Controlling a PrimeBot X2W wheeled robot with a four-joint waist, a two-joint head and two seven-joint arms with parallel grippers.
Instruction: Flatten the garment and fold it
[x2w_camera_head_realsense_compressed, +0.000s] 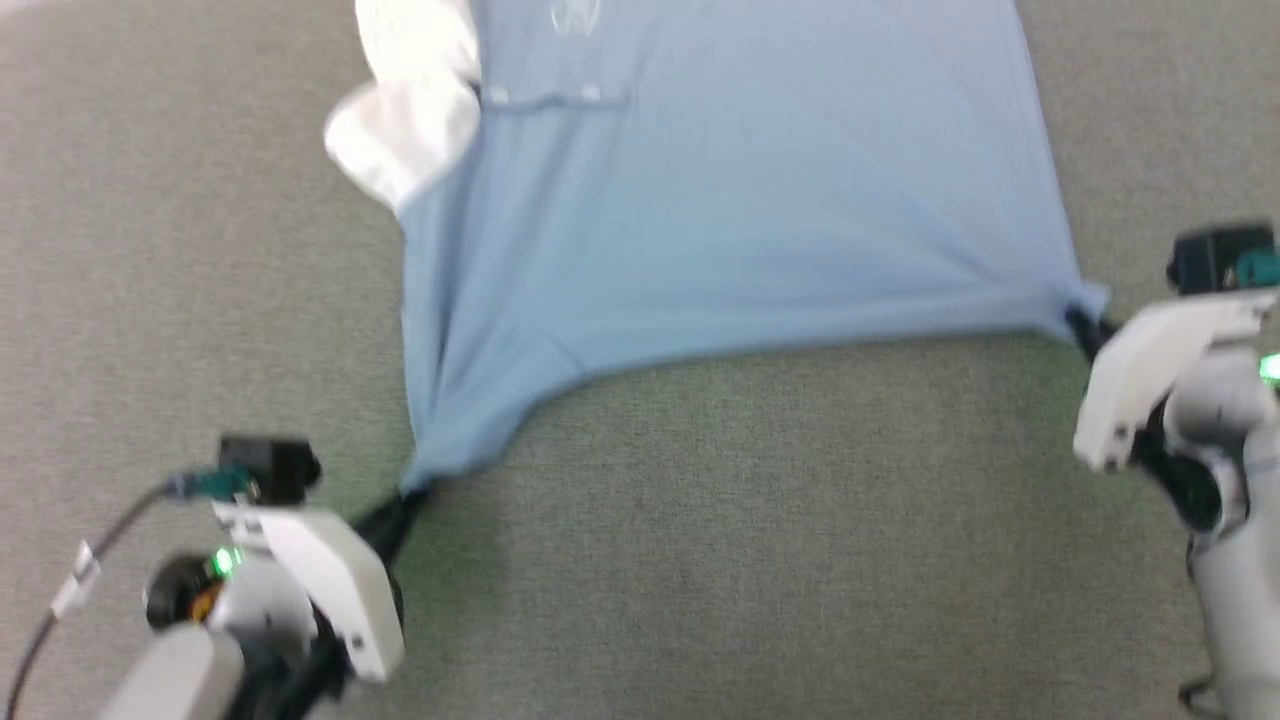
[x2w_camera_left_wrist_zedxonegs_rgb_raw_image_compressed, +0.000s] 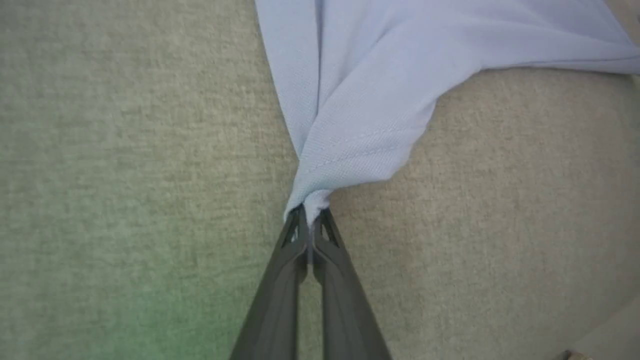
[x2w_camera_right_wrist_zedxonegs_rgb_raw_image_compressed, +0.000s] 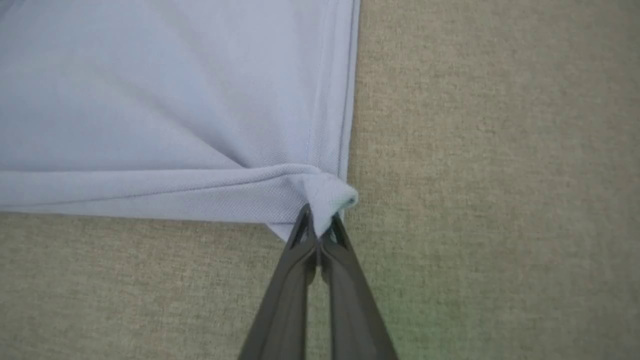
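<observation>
Left jaws pinching the shoulder or sleeve end, right jaws one hem corner of one garment (x2w_camera_head_realsense_compressed: 720, 200), grey carpet (x2w_camera_head_realsense_compressed: 750, 550) beneath

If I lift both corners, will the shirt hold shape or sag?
Likely floppy: the shirt bunches into creases where the left gripper and right gripper pinch its corners. Its lower edge bows between them, so it would probably sag. Seems light; small pinches hold it.

Ground: flat grey-beige covering (x2w_camera_head_realsense_compressed: 700, 560) with a short, even, felt-like nap; plain and uniform across head view and both wrist views; light soft and diffuse, shadows faint; green cast (x2w_camera_left_wrist_zedxonegs_rgb_raw_image_compressed: 150, 320) on the nap at lower left of left wrist view; paler strip (x2w_camera_left_wrist_zedxonegs_rgb_raw_image_compressed: 612, 327) in that view's lower right corner, identity unclear.
</observation>
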